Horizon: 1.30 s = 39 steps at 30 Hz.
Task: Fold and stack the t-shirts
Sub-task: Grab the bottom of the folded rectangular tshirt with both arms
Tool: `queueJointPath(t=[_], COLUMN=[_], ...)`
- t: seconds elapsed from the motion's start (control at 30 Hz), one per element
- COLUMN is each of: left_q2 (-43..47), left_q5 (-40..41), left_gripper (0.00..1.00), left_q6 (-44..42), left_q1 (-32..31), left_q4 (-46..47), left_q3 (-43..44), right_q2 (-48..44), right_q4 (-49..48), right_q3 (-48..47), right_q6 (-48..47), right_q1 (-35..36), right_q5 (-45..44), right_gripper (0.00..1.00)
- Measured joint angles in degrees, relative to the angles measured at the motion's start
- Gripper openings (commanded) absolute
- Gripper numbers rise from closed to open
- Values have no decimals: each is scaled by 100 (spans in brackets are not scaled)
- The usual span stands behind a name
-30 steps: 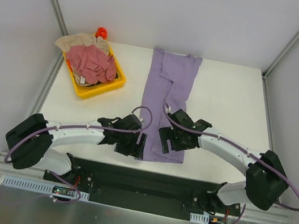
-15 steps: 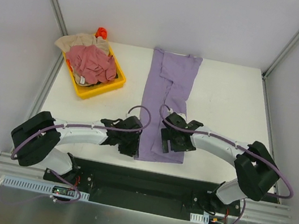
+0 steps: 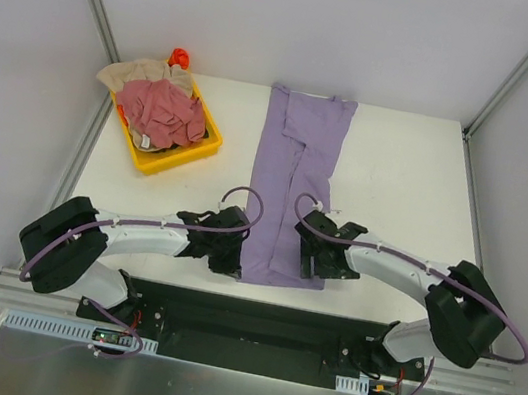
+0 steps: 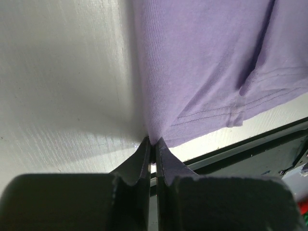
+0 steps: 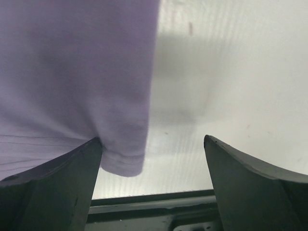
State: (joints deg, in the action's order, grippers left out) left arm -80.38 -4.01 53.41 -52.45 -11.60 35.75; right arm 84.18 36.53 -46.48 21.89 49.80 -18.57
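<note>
**First onlooker:** Left wrist view: how does the left claw [image 4: 153, 143] stand?

**Second onlooker:** Pressed together, pinching the near left hem corner of the lavender-purple soft cloth t-shirt [image 4: 202, 62]. The cloth draws to a point right at the tips, just over the white table [image 4: 62, 72].

**First onlooker:** And the right claw [image 5: 153, 139]?

**Second onlooker:** Spread wide, straddling the near right hem corner. One finger sits over the cloth, the other over bare table. I can't tell whether either touches down.

**First onlooker:** Where's the shirt overall?

**Second onlooker:** Folded into a long strip, mid-table, running from the near edge to the far edge. The dusty pink-red cloth shirt [image 3: 162, 110] and beige cloth shirt [image 3: 128, 73] lie crumpled in the rectangular yellow plastic tray [image 3: 177, 161], far left.
</note>
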Motion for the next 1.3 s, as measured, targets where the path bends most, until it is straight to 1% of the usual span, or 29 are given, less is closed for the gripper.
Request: queueJointPath(t=[0.2, 0.37, 0.5, 0.6, 0.7, 0.77, 0.8, 0.87, 0.97, 1.03, 1.13, 1.17, 1.2, 1.3], left_q2=[0, 0, 0, 0, 0, -2, -4, -15, -26, -26, -26, -26, -26, -26], left_q5=[7, 7, 7, 7, 7, 7, 7, 7, 4, 4, 4, 4, 4, 4], left_gripper=[0, 0, 0, 0, 0, 0, 0, 0, 0, 0, 0, 0, 0, 0], left_q6=[31, 28, 28, 28, 28, 26, 26, 26, 28, 28, 28, 28, 28, 28], left_q1=[0, 0, 0, 0, 0, 0, 0, 0, 0, 0, 0, 0, 0, 0], left_q4=[-9, -13, -15, -15, -15, -15, -15, -13, -11, -9, -9, -9, -9, -9], left_q3=[-2, -2, -2, -2, -2, -2, 0, 0, 0, 0, 0, 0, 0, 0], right_q2=[-332, -514, -826, -1021, -946, -756, -621, -289, 98, 280, 334, 343, 352, 365], right_q4=[479, 487, 57, -358, -647, -745, -774, -828, -881, -885, -870, -863, -861, -833], right_q3=[208, 323, 334, 334, 306, 236, 179, 61, -35, -63, -120, -127, -138, -153], right_q6=[221, 131, -251, -485, -621, -664, -691, -719, -734, -726, -684, -658, -629, -535], right_q1=[-85, -162, -52, 63, 149, 212, 251, 328, 374, 376, 376, 376, 376, 378], right_q5=[-271, -214, 192, 533, 782, 861, 883, 911, 951, 944, 914, 896, 883, 826], right_gripper=[84, 84, 83, 79, 74, 67, 66, 56, 53, 42, 31, 24, 20, 20])
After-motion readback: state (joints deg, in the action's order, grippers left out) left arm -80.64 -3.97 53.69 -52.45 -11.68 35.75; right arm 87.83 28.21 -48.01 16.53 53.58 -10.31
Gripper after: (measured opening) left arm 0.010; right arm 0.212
